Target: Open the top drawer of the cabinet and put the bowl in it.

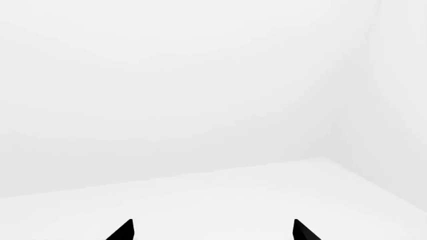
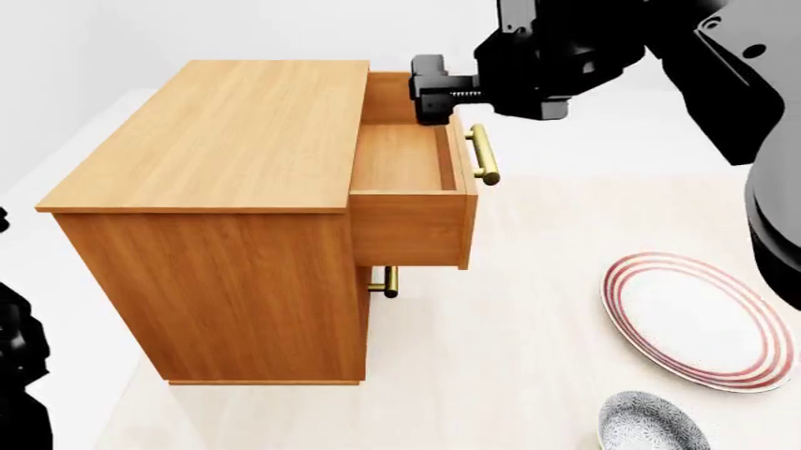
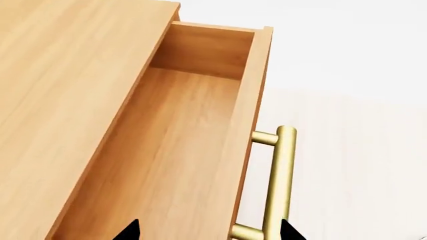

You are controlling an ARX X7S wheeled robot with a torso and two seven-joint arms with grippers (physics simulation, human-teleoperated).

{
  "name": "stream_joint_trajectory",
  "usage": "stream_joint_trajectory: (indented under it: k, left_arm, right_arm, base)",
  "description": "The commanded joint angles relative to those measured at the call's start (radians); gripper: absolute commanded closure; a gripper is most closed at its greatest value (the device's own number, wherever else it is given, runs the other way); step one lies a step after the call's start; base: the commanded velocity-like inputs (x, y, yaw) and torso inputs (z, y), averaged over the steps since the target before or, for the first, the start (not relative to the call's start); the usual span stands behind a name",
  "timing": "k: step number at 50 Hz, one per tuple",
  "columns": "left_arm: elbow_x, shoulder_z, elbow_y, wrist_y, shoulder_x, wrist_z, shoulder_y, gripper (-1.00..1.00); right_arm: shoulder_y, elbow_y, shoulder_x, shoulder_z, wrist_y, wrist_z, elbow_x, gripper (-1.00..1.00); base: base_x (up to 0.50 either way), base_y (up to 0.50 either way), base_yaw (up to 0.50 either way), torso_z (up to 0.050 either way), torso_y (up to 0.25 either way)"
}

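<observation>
top drawer point(image 2: 407, 169) stood pulled out beneath spread right fingers point(image 3: 208, 231) | left fingers point(image 1: 212, 230) apart, empty | bowl point(image 2: 651, 424) far from both

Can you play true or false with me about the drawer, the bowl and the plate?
1. The top drawer of the cabinet is pulled out. True.
2. The bowl is inside the drawer. False: the drawer holds nothing, and the bowl sits on the floor near the plate.
3. The plate has red rings. True.
4. The right gripper is holding the bowl. False: it is up by the far end of the drawer, with nothing between its fingers.
5. The handle is silver. False: it is brass-coloured.
6. The left wrist view shows only white surfaces beyond the left gripper. True.
</observation>
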Motion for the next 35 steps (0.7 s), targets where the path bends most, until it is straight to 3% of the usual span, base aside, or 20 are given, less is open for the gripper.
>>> stream_joint_trajectory:
  k: [1,20,27,35]
  left_arm:
    - [0.001,0.0,0.0,0.002,0.005,0.001,0.005,-1.0]
    - [0.001,-0.002,0.0,0.003,0.008,0.003,0.01,-1.0]
    - [0.0,-0.004,0.0,0.005,0.008,0.004,0.013,-1.0]
    - [0.0,-0.005,0.0,0.006,0.01,0.005,0.015,-1.0]
  right_arm:
    - [-0.046,0.001,-0.001,0.063,0.007,0.009,-0.072,-1.0]
    - [-0.109,0.001,-0.002,0.133,-0.002,0.017,-0.163,-1.0]
    - [-0.121,0.002,-0.001,0.052,-0.02,0.005,-0.108,-1.0]
    - [-0.12,0.002,-0.001,-0.16,-0.05,-0.025,0.059,-1.0]
  base:
    - [0.0,0.0,0.0,0.0,0.0]
    - [0.0,0.0,0.0,0.0,0.0]
    - [0.0,0.0,0.0,0.0,0.0]
    - [0.0,0.0,0.0,0.0,0.0]
